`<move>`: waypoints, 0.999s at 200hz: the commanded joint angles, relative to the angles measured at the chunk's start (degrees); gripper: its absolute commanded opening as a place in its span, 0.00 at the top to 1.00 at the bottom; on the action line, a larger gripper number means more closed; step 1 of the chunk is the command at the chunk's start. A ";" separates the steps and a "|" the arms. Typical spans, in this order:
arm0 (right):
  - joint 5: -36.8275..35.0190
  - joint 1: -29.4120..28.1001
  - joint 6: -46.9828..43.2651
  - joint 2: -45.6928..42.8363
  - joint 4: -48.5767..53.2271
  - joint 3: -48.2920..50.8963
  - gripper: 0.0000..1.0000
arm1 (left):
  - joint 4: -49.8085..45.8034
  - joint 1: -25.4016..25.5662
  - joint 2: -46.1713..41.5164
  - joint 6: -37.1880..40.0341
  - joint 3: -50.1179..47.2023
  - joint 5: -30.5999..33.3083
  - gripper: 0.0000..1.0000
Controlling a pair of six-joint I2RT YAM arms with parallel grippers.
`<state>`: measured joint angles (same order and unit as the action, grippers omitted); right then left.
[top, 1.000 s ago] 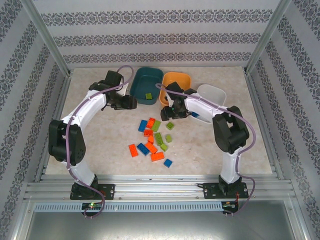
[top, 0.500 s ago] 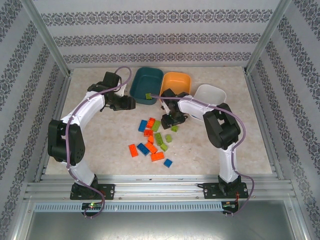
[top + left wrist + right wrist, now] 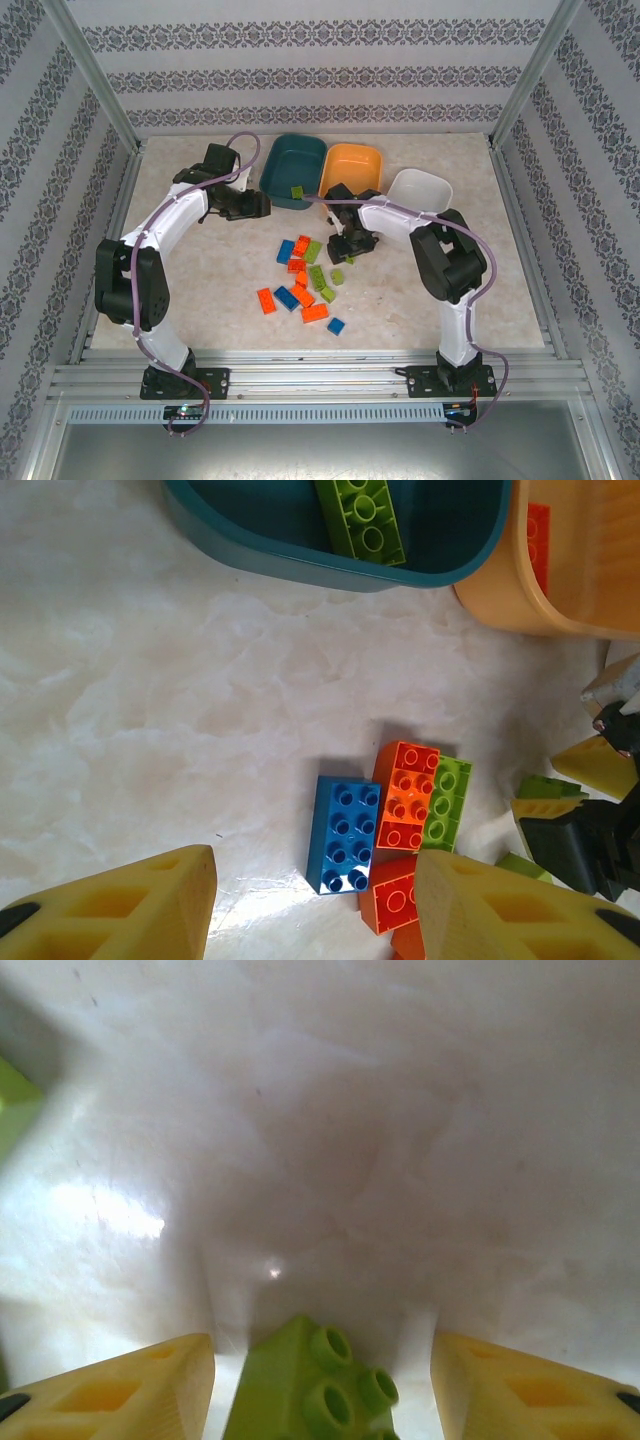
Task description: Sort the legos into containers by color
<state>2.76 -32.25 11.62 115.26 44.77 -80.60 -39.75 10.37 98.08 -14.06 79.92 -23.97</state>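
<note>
- Lime green brick (image 3: 310,1385) is lying on the tabletop (image 3: 350,1110) between the fingers of my right claw (image 3: 320,1348). The claw is standing wide open around it and is gripping nothing yet.
- It is sitting turned at an angle, a little nearer to the finger (image 3: 120,1390) at the left of the wrist view, with a gap to each finger.
- I am thinking the danger is here: if I am closing now, one finger is probably meeting a corner first. Then the brick may be twisting or sliding away over the smooth tabletop instead of being clamped.
- I am seeing just the far end of the brick, so I cannot tell how deep it is reaching between the fingers. A shallow hold may be dropping it on the way.
- My left claw (image 3: 315,868) is also wide open and holding nothing. It is pointing toward a blue brick (image 3: 345,835), near the dark teal tray (image 3: 260,560) where one green brick (image 3: 360,520) is lying already.
- Green seems to be going there, so my two arms may be crowding each other beside that tray.
</note>
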 commanded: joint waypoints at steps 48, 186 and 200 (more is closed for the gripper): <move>-0.07 -0.01 2.93 -1.67 -1.44 1.08 0.50 | 1.51 -0.72 -1.32 -0.58 -1.08 -0.65 0.45; 19.73 5.82 16.75 -0.83 -12.22 -15.73 0.63 | 1.73 -1.00 -1.46 -1.10 -1.53 -2.14 0.45; 21.45 6.44 19.48 2.06 -14.75 -20.05 0.63 | 1.38 -0.97 -1.85 -1.64 -1.50 -2.92 0.45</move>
<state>16.49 -27.11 23.62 113.10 37.12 -94.28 -38.68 10.37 98.08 -14.33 78.65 -24.91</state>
